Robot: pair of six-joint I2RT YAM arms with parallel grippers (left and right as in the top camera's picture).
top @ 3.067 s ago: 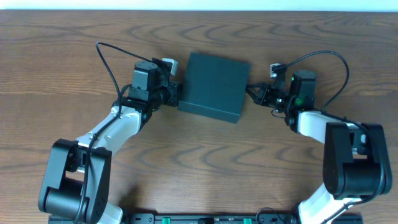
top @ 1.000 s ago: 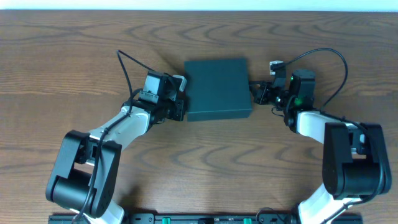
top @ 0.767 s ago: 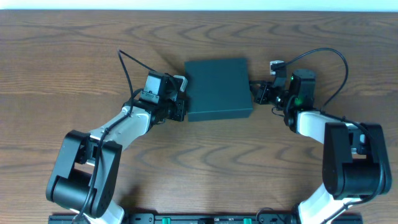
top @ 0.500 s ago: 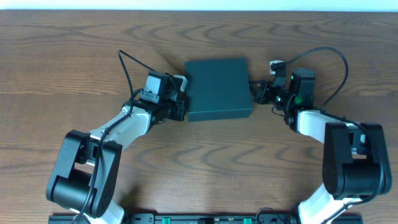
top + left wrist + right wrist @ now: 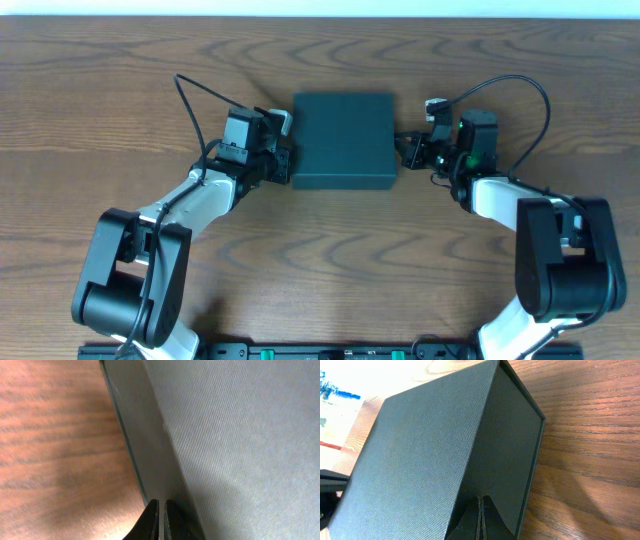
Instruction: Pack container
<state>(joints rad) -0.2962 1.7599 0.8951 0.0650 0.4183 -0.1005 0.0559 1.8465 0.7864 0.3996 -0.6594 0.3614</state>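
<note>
From overhead, the container (image 5: 343,140) lay lid-down-shut on the table (image 5: 100,100), wedged between the two claws: the left claw (image 5: 288,164) met its wall just ahead of its tips, and the right claw (image 5: 403,150) met the opposite wall the same way. At that distance I could not tell how either pair of fingers stood. In the left wrist view, the fingertips (image 5: 151,517) were pressed together with only a hairline between them, holding nothing, and the container's side wall rose directly in front and to their right. The risk there was that a push from such a narrow point would slide along the smooth wall, letting the box swing round instead of travelling straight. In the right wrist view, the fingertips (image 5: 472,522) were likewise pressed together and empty, with the wall straight ahead and the lid's seam running up and to their right. If one arm pressed harder than the other, the light box could skid or tip. With both claws closed, neither was ready to catch the flap, so opening it might be fumbled or the seam dented.
</note>
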